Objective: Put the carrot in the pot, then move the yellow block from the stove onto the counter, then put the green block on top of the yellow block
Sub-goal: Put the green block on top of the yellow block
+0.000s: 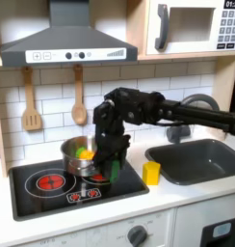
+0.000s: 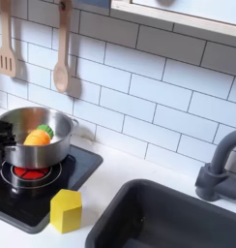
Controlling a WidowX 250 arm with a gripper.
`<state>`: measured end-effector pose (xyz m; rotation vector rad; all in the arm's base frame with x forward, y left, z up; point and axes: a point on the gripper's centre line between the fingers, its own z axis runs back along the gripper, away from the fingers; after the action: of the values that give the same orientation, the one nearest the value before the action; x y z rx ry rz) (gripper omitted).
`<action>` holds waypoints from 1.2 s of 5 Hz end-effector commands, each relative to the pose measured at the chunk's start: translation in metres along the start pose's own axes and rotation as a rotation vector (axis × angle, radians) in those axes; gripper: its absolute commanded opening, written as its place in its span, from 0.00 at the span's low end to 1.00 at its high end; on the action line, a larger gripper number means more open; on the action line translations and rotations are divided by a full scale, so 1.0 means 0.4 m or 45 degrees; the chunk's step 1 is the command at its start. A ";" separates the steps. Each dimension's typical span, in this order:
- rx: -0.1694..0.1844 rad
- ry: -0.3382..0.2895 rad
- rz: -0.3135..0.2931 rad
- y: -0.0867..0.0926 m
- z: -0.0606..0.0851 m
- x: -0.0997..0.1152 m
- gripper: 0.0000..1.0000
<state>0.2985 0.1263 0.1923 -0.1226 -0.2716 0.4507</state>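
The carrot [image 2: 37, 137] lies in the pot [image 2: 52, 150], the yellow block [image 2: 65, 210] stands on the bench [image 2: 110, 189], and my jaws grip the green block [image 1: 113, 170], unstacked.

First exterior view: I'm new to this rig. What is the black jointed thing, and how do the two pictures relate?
That is the robot arm, reaching in from the first exterior view's right. Its tool hangs over the stove, with the green block at its tip, gripped in the jaws. The second exterior view shows the same counter closer up. In both exterior views the carrot lies in the pot and the yellow block stands on the counter near the sink.
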 end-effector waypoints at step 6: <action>-0.151 0.015 -0.243 -0.195 0.062 -0.081 0.00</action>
<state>0.2948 0.0431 0.2239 -0.2137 -0.2972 0.2437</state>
